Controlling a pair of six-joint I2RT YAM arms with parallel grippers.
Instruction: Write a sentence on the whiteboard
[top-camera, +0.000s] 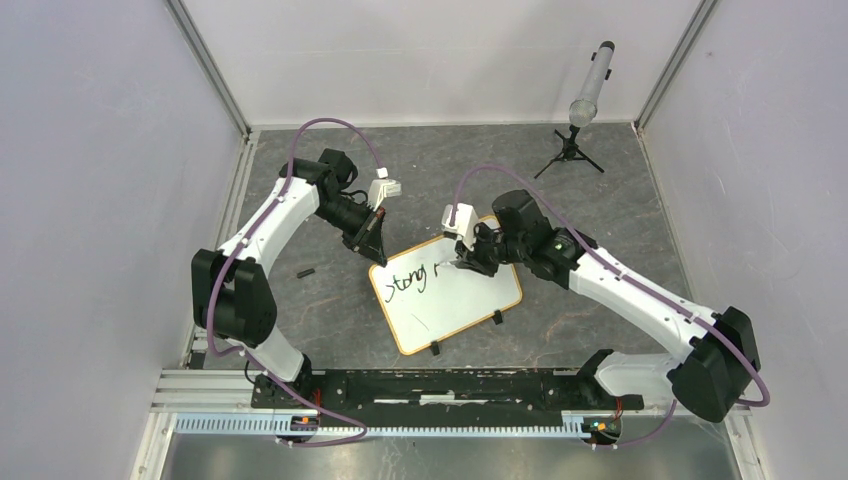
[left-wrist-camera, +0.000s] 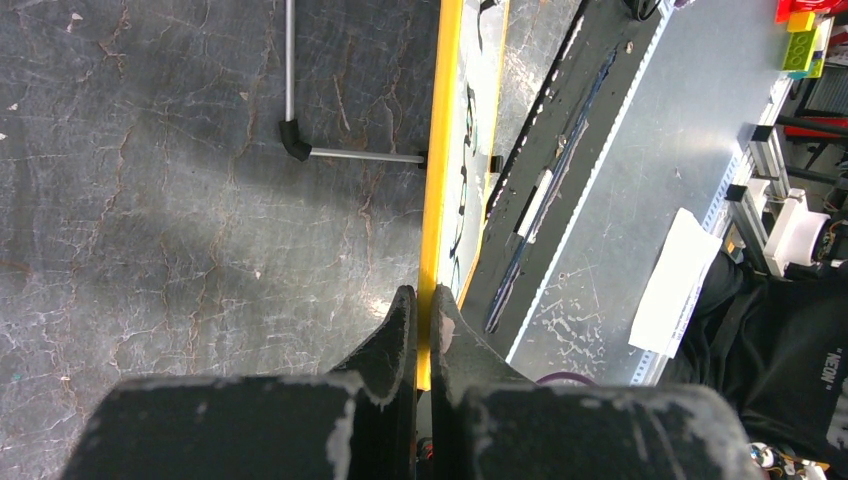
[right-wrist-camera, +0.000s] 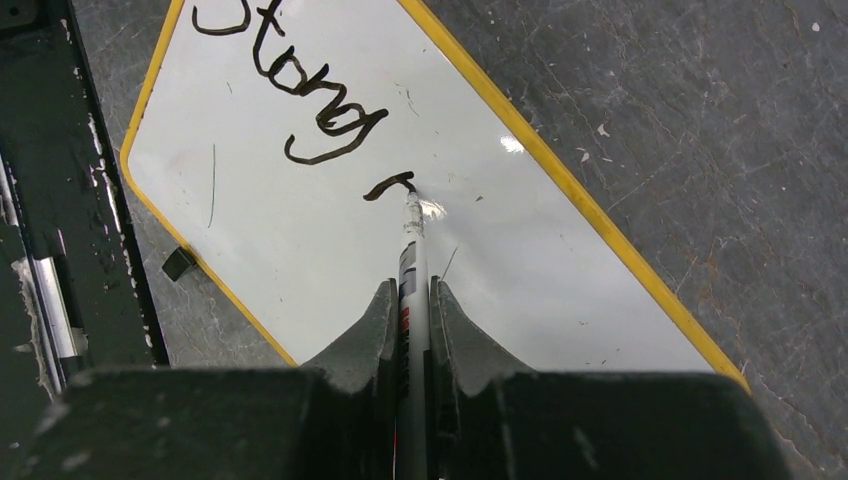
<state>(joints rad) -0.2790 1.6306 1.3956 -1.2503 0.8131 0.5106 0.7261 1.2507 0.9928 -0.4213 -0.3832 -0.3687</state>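
Note:
The whiteboard is propped up at a tilt above the grey table, framed in yellow-orange, with black handwriting reading "Stong r" on it. My left gripper is shut on the board's far left corner; in the left wrist view the yellow frame runs edge-on between the fingers at my left gripper. My right gripper is shut on a white marker. The marker's tip touches the board at the end of the small "r" stroke.
A small black cap-like piece lies on the table left of the board. A tripod with a grey cylinder stands at the back right. The black rail runs along the near edge. White walls enclose the table.

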